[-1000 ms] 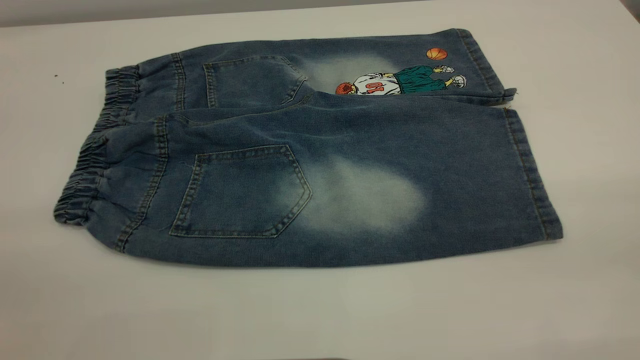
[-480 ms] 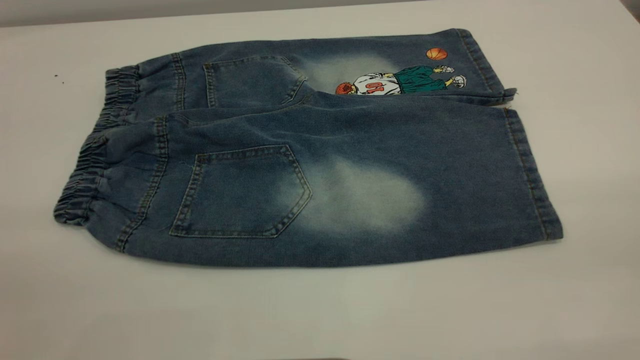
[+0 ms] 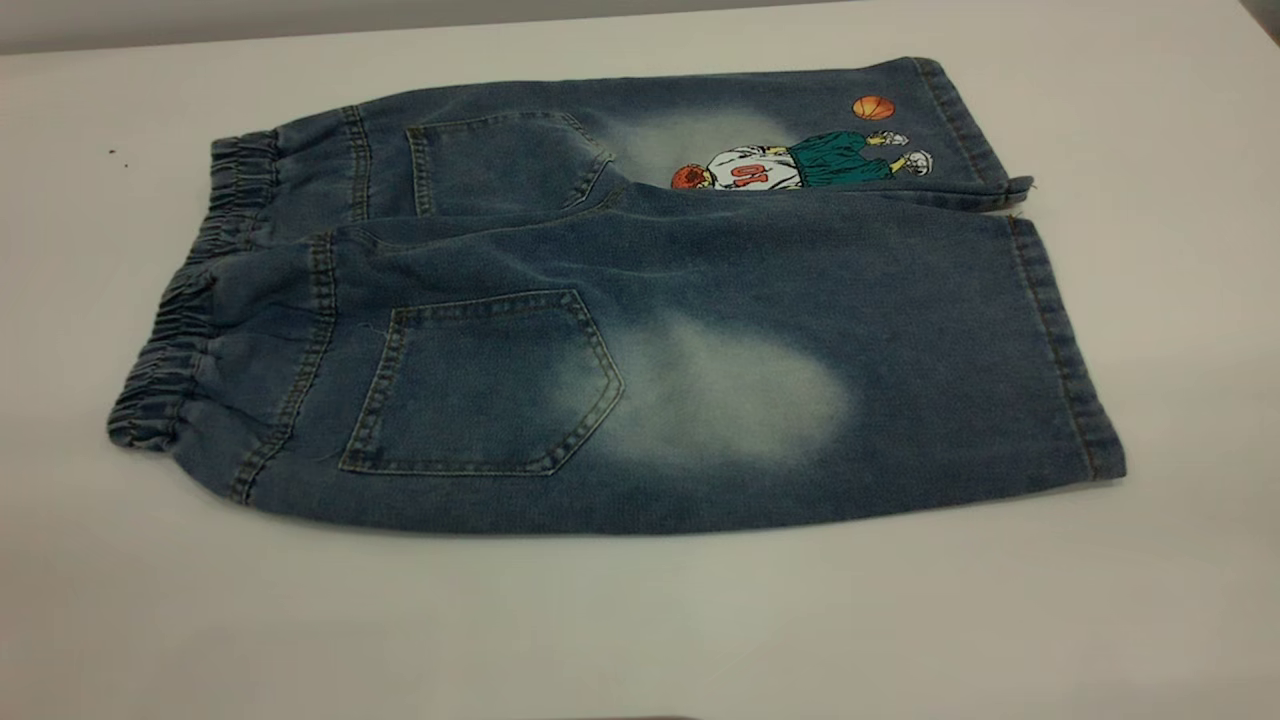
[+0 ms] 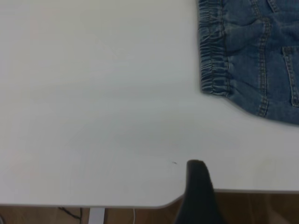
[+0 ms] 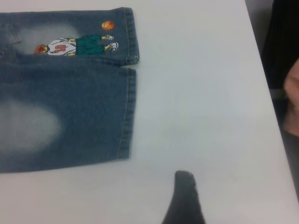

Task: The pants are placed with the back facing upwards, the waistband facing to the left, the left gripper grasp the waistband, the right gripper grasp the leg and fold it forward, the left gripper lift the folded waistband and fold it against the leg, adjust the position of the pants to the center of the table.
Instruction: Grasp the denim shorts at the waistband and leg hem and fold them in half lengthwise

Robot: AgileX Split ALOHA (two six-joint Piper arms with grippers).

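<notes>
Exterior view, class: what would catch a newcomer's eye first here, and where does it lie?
The pants fill the middle of the table, lying flat, back up, with the waistband at the left. On the far leg a bright basketball-player print stands out; the near leg bears a large pale patch. Neither gripper shows in the exterior view; each wrist view shows only one dark fingertip.

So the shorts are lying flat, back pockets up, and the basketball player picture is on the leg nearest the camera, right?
Not quite. The shorts do lie flat with back pockets up, but the basketball player print is on the far leg, as the exterior view shows. The near leg is plain, with only a pale patch.
</notes>
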